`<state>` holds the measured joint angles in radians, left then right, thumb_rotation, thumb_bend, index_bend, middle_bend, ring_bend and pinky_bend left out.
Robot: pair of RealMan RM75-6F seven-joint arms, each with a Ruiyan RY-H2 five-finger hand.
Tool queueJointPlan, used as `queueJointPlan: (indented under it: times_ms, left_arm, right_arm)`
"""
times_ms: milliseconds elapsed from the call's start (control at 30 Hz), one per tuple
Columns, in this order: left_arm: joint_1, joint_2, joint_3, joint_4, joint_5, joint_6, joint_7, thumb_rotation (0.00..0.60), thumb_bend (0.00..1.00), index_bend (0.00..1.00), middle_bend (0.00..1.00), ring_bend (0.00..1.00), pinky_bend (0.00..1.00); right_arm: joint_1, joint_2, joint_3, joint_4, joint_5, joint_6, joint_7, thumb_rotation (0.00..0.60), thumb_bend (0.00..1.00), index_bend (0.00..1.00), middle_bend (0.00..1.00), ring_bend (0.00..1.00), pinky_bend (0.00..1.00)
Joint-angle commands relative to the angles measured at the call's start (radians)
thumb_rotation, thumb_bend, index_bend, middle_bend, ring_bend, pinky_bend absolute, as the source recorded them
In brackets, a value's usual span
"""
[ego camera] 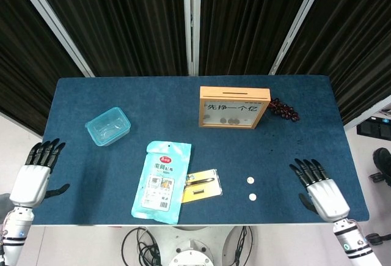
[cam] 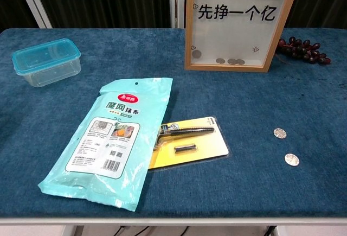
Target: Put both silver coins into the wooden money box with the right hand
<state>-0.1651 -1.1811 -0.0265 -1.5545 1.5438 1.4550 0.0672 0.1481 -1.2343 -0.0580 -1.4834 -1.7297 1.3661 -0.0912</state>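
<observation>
- Near the front edge of the tabletop, toward its right corner, the two silver coins lie flat on the blue cloth, one slightly nearer the front than the other, close together but not touching; the chest view shows them a little behind the front edge.
- At the back edge, right of centre, the wooden money box stands upright with its clear printed front facing forward; several coins rest at the bottom inside it, seen in the chest view.
- Over the front right corner, the right hand hangs with its fingers spread apart and nothing in them, right of the coins and apart from them.
- Off the left edge near the front corner, the left hand has its fingers extended and holds nothing.
- Just right of the box, at the back edge, lies a bunch of dark grapes.
- Toward the left edge sits a clear blue plastic container.
- At the front middle a light blue packet overlaps the left end of a yellow card carrying a dark tool.
</observation>
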Motion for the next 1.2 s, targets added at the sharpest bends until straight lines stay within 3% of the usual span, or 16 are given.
queueJointPlan:
  times_ms: [33,267,667,1200]
  left_arm:
    - [0.002,0.000,0.003,0.001,0.001,0.000,0.001,0.600,0.05,0.00,0.00,0.00,0.00]
    - [0.008,-0.001,0.007,0.008,-0.001,0.000,-0.005,0.600,0.05,0.00,0.00,0.00,0.00]
    - [0.015,0.001,0.009,0.029,-0.004,0.003,-0.033,0.600,0.05,0.00,0.00,0.00,0.00]
    - [0.014,0.003,0.007,0.038,-0.014,-0.011,-0.048,0.600,0.05,0.00,0.00,0.00,0.00]
  right_arm:
    - [0.023,-0.030,-0.019,0.010,-0.021,-0.036,-0.023,0.600,0.33,0.00,0.00,0.00,0.00]
    - [0.067,-0.090,-0.044,0.035,-0.054,-0.105,-0.050,0.600,0.33,0.02,0.00,0.00,0.00]
    - [0.081,-0.196,-0.042,0.111,-0.014,-0.128,-0.016,0.600,0.33,0.26,0.00,0.00,0.00]
    - [0.100,-0.273,-0.057,0.183,-0.013,-0.123,0.044,0.600,0.33,0.32,0.00,0.00,0.00]
